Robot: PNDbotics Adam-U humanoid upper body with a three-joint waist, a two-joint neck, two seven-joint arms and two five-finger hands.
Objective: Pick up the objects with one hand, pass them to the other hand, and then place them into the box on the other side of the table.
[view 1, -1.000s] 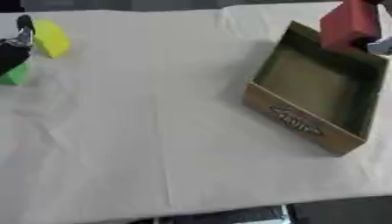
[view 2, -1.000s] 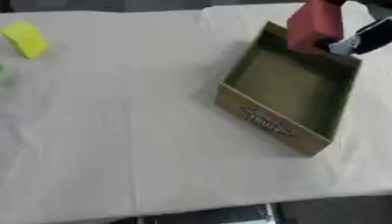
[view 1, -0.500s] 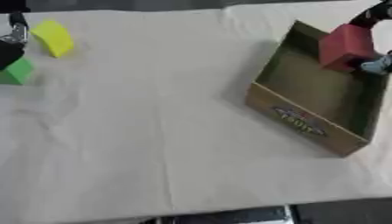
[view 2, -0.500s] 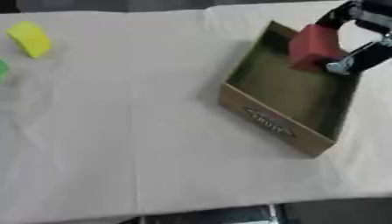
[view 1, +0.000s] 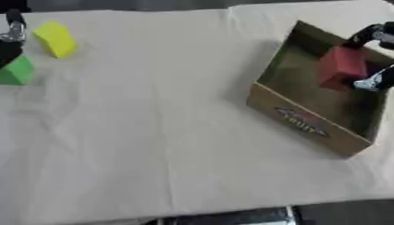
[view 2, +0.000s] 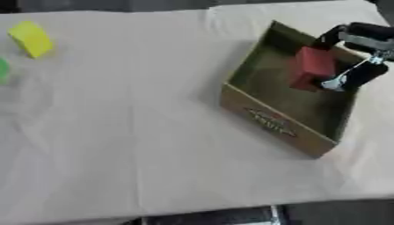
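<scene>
A red block (view 2: 311, 67) hangs inside the brown cardboard box (view 2: 269, 121) at the right, well above its floor. My right hand (view 2: 355, 57) comes in from the right edge and its fingers pinch the block. A yellow block (view 1: 55, 38) lies at the far left of the table, with a green block (view 1: 17, 70) a little nearer to me. My left hand (view 1: 11, 30) shows only in part at the left edge, just above the green block; its silver fingers are in view.
A cream cloth (view 1: 154, 123) covers the table. The box stands askew near the right edge. The table's front edge runs along the bottom of the view, with dark floor beyond it.
My right hand has lowered the red block from above the box's far wall down into the box. The left hand has stayed at the left edge.
</scene>
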